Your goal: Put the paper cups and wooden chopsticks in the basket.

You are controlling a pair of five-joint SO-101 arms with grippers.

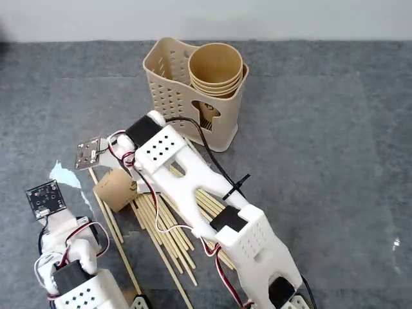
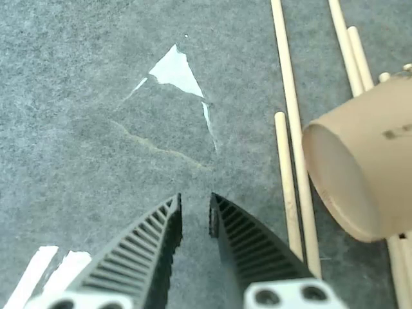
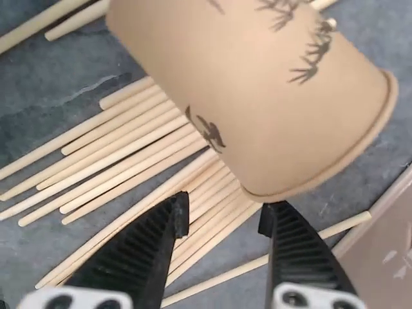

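A tan paper cup (image 1: 116, 188) lies on its side across a scatter of wooden chopsticks (image 1: 167, 225). In the right wrist view the cup (image 3: 257, 96) rests just beyond my right gripper (image 3: 222, 215), which is open, its jaws over the chopsticks. Chopsticks (image 3: 109, 154) lie fanned out beneath. My left gripper (image 2: 194, 203) hangs over bare mat with a narrow gap between its fingers and nothing in it. The cup (image 2: 367, 161) and some chopsticks (image 2: 286, 96) lie off to its side. The beige basket (image 1: 167, 84) holds a stack of cups (image 1: 215, 67).
The right arm (image 1: 193, 187) stretches over the chopstick pile from the table's front edge. The left arm (image 1: 71, 270) sits at the front left corner. A white tear (image 2: 175, 69) marks the grey mat ahead of the left gripper. Open mat lies right of the basket.
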